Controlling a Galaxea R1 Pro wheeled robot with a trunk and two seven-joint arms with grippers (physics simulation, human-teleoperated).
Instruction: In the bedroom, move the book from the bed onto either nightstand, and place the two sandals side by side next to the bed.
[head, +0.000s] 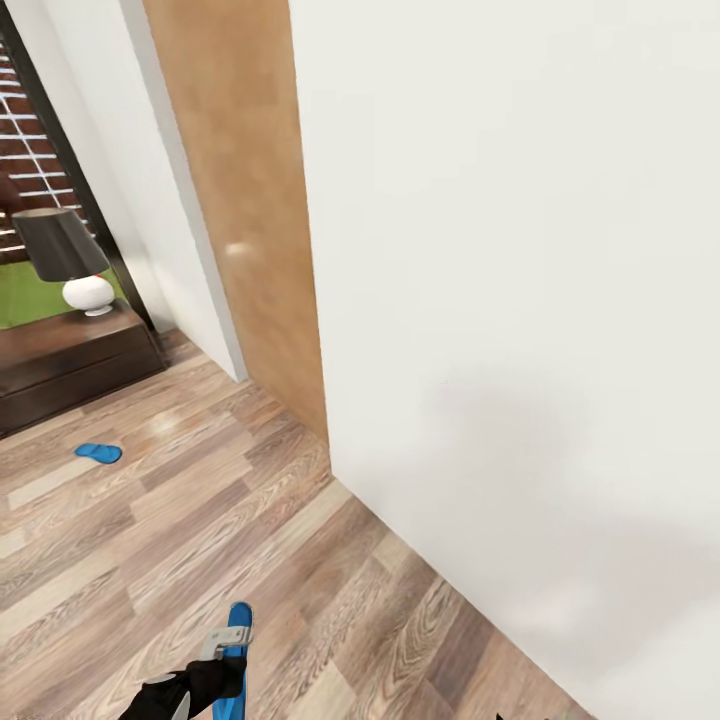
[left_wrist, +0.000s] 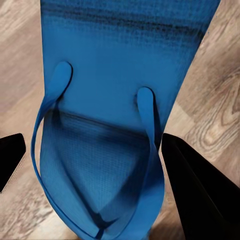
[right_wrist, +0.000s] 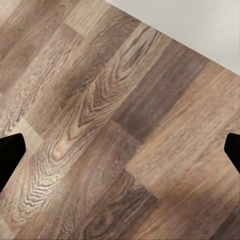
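Beside white wall (head: 520, 300), wood-plank floor (head: 150, 540).

I see a white-based lamp (head: 72, 262) with a dark shade at far left, a wooden door panel (head: 240, 190), and a white wall (head: 520, 300) right.

L gripper (head: 232, 650) w/ sandal (head: 238, 625) | 2nd sandal (head: 99, 453) on floor (head: 300, 600) (nr nightstand (head: 70, 365))

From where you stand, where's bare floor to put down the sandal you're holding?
Bare planks run between the held sandal in the left gripper and the other sandal, and rightward to the white wall. It gets tight past the other sandal, near the dark cabinet with the lamp.
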